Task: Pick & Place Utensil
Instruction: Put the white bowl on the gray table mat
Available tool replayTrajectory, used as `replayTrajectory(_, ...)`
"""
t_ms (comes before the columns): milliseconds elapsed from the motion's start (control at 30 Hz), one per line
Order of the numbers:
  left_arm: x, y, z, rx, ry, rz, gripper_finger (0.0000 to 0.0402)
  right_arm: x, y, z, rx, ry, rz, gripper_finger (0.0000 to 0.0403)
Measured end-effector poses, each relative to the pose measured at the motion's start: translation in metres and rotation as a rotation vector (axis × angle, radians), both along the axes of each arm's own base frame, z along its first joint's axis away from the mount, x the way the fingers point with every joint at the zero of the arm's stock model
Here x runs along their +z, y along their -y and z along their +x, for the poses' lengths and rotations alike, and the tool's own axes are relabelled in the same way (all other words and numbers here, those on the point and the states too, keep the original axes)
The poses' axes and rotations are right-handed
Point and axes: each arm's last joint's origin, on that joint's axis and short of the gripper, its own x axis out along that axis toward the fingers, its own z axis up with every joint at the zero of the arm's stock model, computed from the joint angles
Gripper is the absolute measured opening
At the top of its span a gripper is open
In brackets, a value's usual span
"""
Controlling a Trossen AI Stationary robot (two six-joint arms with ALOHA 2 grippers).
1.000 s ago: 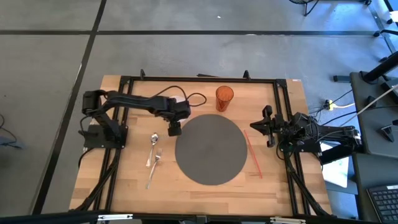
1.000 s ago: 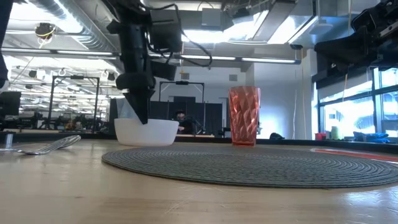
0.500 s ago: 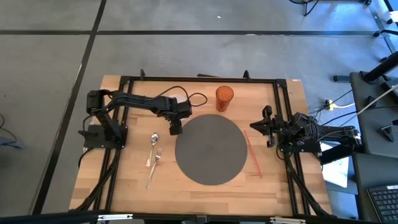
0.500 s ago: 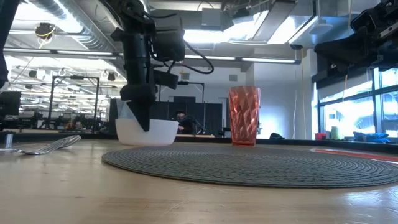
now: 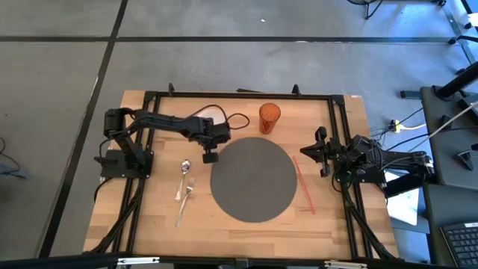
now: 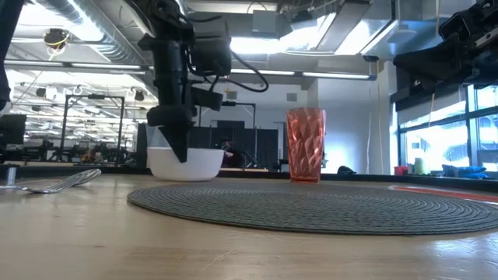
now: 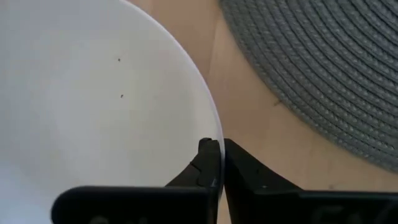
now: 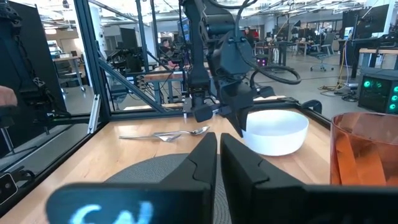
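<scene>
Left hand [image 5: 210, 157]: clamped on the rim of the white bowl [image 6: 185, 163], fingers [image 7: 210, 163] pinched together with the rim between them, at the far left edge of the mat.
White bowl: sits on the wooden worktop [image 5: 149, 224] just behind the left hand, mostly covered by the arm from above; the wrist camera shows its pale inner wall [image 7: 93, 106] filling the left half of the frame.
Round grey mat [image 5: 254, 179]: woven, lying flat mid-worktop, its edge just beside the bowl.
Spoon [image 5: 184, 170] and fork [image 5: 185, 200]: lying side by side on the bare wood, to the left of the mat and near the left hand, neither one gripped.
Orange tumbler [image 5: 269, 117]: upright behind the mat's far edge.
Red straw [image 5: 304, 183]: flat on the wood along the mat's right side.
Right hand [image 5: 323, 152]: fingers closed, holding nothing, parked at the right edge of the worktop, well apart from the utensils.
</scene>
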Motion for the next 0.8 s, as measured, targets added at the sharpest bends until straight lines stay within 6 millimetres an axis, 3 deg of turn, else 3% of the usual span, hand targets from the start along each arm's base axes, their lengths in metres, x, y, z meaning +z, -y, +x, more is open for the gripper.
replayTrajectory(133,0.003,0.003,0.001,-0.031,-0.022,0.012,0.0004,0.000,0.000,0.000,-0.001,0.001,-0.004,0.0023)
replayTrajectory(267,0.021,0.018,0.011,-0.054,-0.005,0.021,0.0004,0.000,0.000,0.000,-0.001,0.001,-0.003,0.0023)
replayTrajectory(600,0.089,0.084,0.037,-0.231,0.124,0.037,0.0004,0.000,0.000,0.000,0.000,0.001,-0.002,0.0023)
replayTrajectory(800,0.117,0.123,0.040,-0.267,0.233,-0.026,0.0004,0.000,0.000,0.000,0.000,0.001,-0.001,0.0023)
